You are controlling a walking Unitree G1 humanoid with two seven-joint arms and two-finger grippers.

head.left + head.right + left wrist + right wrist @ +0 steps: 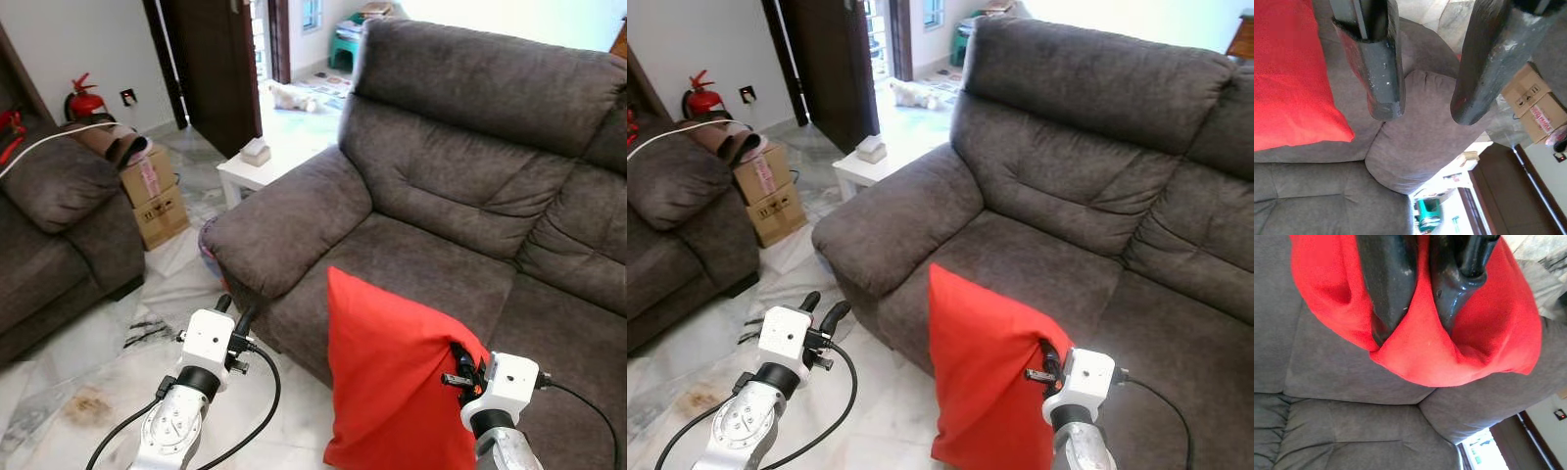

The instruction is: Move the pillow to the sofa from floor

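Fabric of the red pillow [1420, 350] was pinched between the two black fingers [1388, 284] of the right gripper [1418, 330], which were closed on a fold near its upper corner. The pillow [397, 377] hung upright from that grip, off the floor, its lower end down in front of the sofa's seat edge and its top corner rising over the seat cushion [431, 269] just beyond the gripper. Behind the pillow, further out from the right gripper [460, 377], stood the grey sofa [470, 147] with its thick backrest and, on the robot's left, its rounded armrest [284, 225]. Across the pillow from the right gripper, the left gripper [235, 315] was raised beside the armrest with its fingers [1383, 63] apart and nothing between them; in its wrist view the fingers pointed at the armrest [1425, 142], with the pillow [1293, 83] off to one side. Below the left gripper lay a pale marble floor [88, 392]. Past the armrest stood a small white table [250, 171] with a tissue box [256, 151] on it. Further out on the same side were two stacked cardboard boxes [155, 196], a second grey sofa [59, 225], a red fire extinguisher [85, 101] against the wall, and a dark wooden door [211, 69] opening onto a brighter room.
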